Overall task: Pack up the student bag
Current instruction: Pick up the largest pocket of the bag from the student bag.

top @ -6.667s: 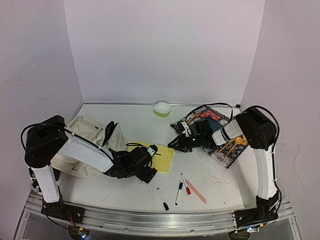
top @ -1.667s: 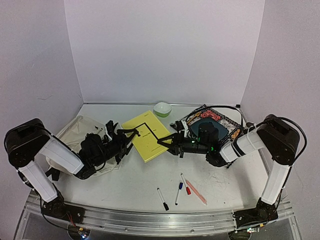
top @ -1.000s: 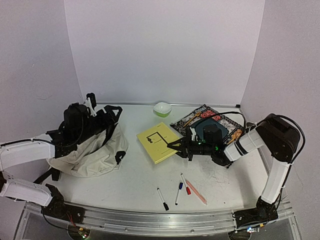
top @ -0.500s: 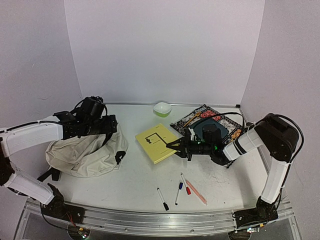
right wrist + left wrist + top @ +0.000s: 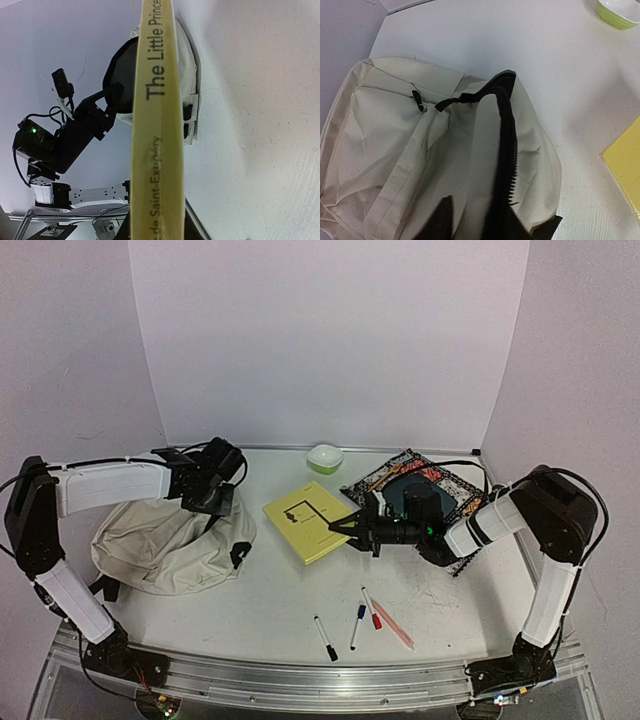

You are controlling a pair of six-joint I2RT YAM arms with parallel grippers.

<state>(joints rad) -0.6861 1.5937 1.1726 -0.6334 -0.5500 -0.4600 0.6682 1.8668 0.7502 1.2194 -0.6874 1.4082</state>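
Observation:
The student bag (image 5: 165, 545), cream with black zipper lines, lies slumped at the table's left. My left gripper (image 5: 214, 504) reaches over its upper right end. In the left wrist view its fingers (image 5: 440, 220) straddle the bag's (image 5: 385, 150) black zipper lip; the left gripper (image 5: 475, 225) is blurred and its grip is unclear. A yellow book (image 5: 303, 520) hangs tilted above the table's middle, with my right gripper (image 5: 350, 527) shut on its right edge. The right wrist view shows the book's spine (image 5: 155, 125) between the right gripper's (image 5: 157, 227) jaws, pointing toward the bag.
A green bowl (image 5: 324, 456) stands at the back. A patterned mat (image 5: 448, 483) with a dark item lies under the right arm. Black (image 5: 325, 637), blue (image 5: 357, 626) and red (image 5: 371, 608) markers and a pink pencil (image 5: 392, 625) lie near the front.
My left arm has swung from the back left down onto the bag's right end and its jaws have narrowed. The right gripper has carried the book a little leftward toward the bag.

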